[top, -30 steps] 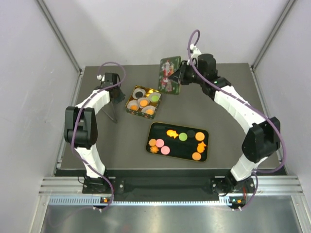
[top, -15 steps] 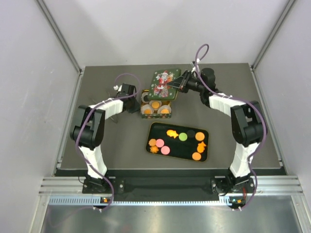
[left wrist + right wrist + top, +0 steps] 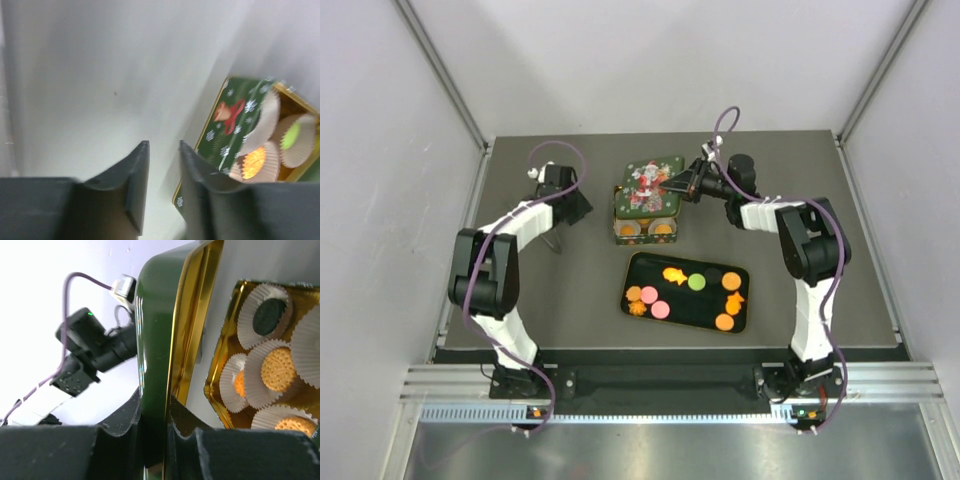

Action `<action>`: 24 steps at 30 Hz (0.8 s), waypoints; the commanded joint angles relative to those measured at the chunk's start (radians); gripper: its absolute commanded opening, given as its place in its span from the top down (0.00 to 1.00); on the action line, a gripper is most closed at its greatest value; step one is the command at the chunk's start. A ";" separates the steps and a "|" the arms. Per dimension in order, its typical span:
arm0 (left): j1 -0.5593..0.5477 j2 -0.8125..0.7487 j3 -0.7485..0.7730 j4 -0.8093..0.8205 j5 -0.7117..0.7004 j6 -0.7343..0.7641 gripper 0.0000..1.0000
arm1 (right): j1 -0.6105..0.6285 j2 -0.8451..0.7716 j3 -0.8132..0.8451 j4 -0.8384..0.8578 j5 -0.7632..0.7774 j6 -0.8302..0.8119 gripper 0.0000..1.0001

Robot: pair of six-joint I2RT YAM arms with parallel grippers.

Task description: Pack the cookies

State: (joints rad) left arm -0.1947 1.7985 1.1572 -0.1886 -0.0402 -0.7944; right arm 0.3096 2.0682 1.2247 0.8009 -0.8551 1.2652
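Observation:
The cookies [image 3: 660, 309] lie on a black tray [image 3: 712, 274]: orange, pink and one green disc [image 3: 696, 282], plus orange star shapes. More sit in white paper cups [image 3: 272, 371] inside the green tin [image 3: 645, 230]. My right gripper [image 3: 681, 186] is shut on the rim of the Santa lid [image 3: 648, 186], which hangs tilted over the tin's back half. In the right wrist view the gripper [image 3: 155, 397] pinches the lid's edge [image 3: 156, 340]. My left gripper [image 3: 582, 208] is just left of the tin. Its jaws [image 3: 162, 145] are slightly open and hold nothing, with the tin's wall [image 3: 227, 125] to the right.
The tray sits in front of the tin, towards the near edge. White walls enclose the dark table [image 3: 560, 300] on three sides. The left arm's elbow [image 3: 480, 265] stands near the left edge, and the right arm's elbow [image 3: 810, 240] stands right of the tray.
The tin has shifted right and the right gripper has brought the lid down over it. The left gripper has drawn back a little from the tin, and its jaws have parted.

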 commanded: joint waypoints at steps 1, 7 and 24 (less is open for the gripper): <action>0.014 -0.077 -0.002 0.005 0.014 0.017 0.58 | -0.004 0.030 0.042 0.122 -0.059 0.028 1.00; 0.015 -0.102 -0.016 0.052 0.095 0.003 0.33 | 0.000 0.098 0.050 0.262 -0.105 0.117 1.00; 0.014 -0.107 -0.112 0.282 0.307 -0.032 0.15 | 0.042 0.214 0.114 0.301 -0.124 0.171 1.00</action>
State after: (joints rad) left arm -0.1787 1.7084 1.0676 -0.0101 0.2230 -0.8139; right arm 0.3355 2.2665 1.3056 1.0256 -0.9657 1.4364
